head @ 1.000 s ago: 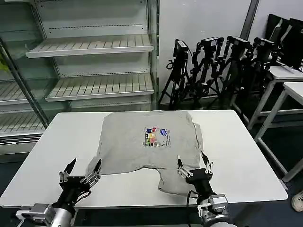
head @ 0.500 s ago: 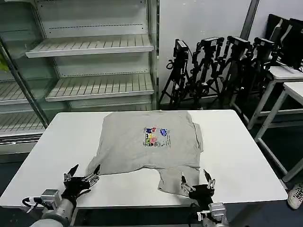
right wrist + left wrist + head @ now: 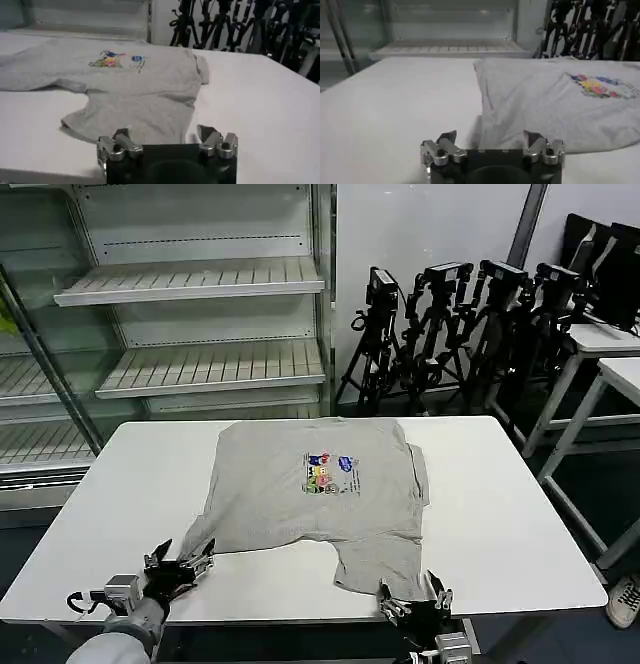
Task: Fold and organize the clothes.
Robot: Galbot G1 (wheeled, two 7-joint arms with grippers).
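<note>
The clothes are one light grey T-shirt (image 3: 300,499) lying flat on the white table (image 3: 500,514), with its multicoloured print (image 3: 330,472) facing up. One flap of the shirt (image 3: 380,562) reaches toward the near edge. My left gripper (image 3: 180,562) is open and holds nothing, low at the near edge just off the shirt's near left corner. In the left wrist view, that gripper (image 3: 490,137) faces the shirt's hem (image 3: 555,115). My right gripper (image 3: 412,596) is open too, at the near edge right by the flap's near end. In the right wrist view, the right gripper (image 3: 164,132) sits close to the cloth (image 3: 145,90).
An empty shelving unit (image 3: 190,314) stands behind the table on the left. Several black tripods (image 3: 450,324) are clustered at the back right, next to another white table (image 3: 610,354). Bare tabletop lies on both sides of the shirt.
Both grippers have drawn back toward the table's near edge and dropped lower, close to the shirt. The shirt has not moved.
</note>
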